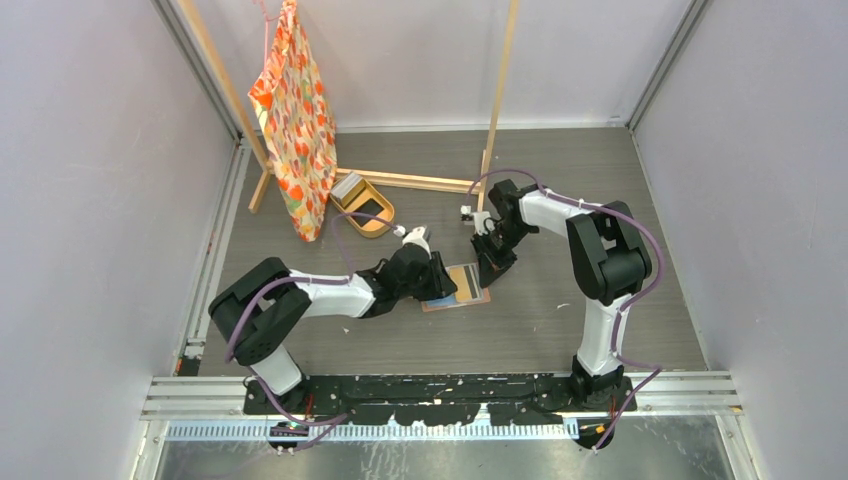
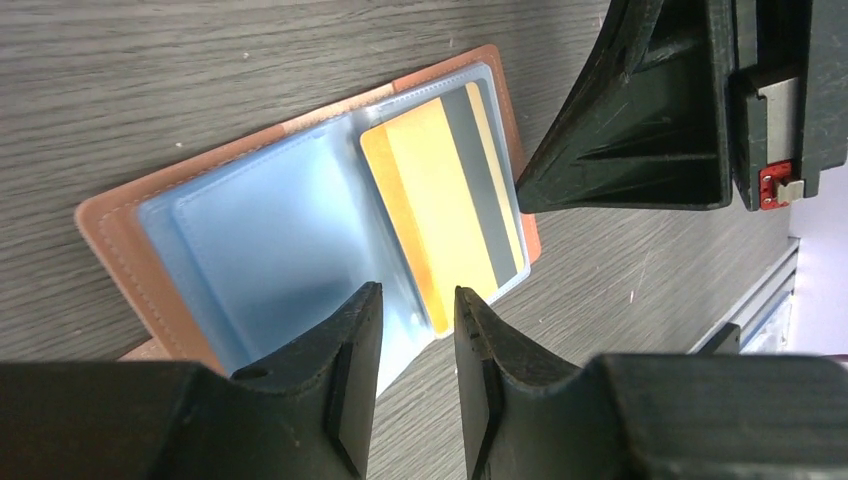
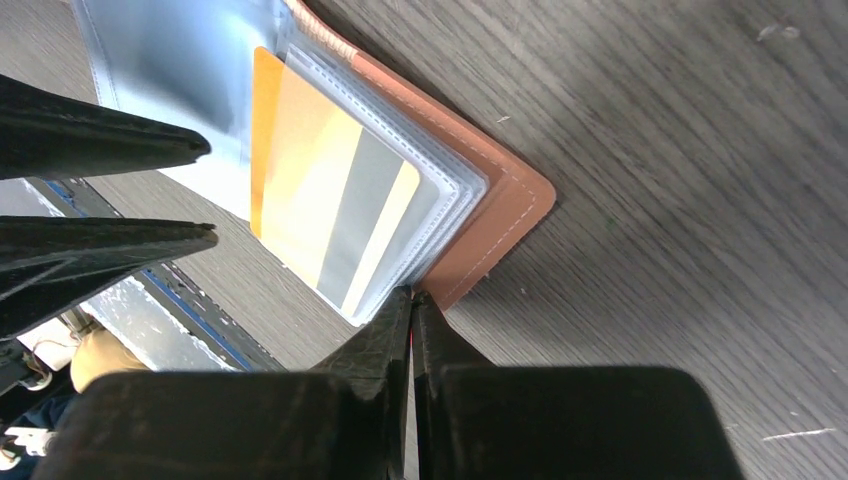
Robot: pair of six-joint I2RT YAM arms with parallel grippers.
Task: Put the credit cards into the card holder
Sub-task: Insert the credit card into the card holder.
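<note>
Mid-table, open card holder (image 3: 500,210), orange card (image 2: 420,200) pocketed; left claw (image 2: 418,335) apart over edge, right claw (image 3: 411,305) together at corner

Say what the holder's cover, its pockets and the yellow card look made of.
The cover looks like matte leather or imitation: salmon-brown, stitched along the edge. The pockets seem clear glossy plastic: see-through, with glare. The card looks like smooth stiff plastic, yellow with a grey stripe.

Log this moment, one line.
salmon-brown leather bifold card holder: open flat | yellow grey-striped plastic card: in clear pocket | left end effector: open, empty, at pocket edge | right end effector: shut, tips at holder corner
</note>
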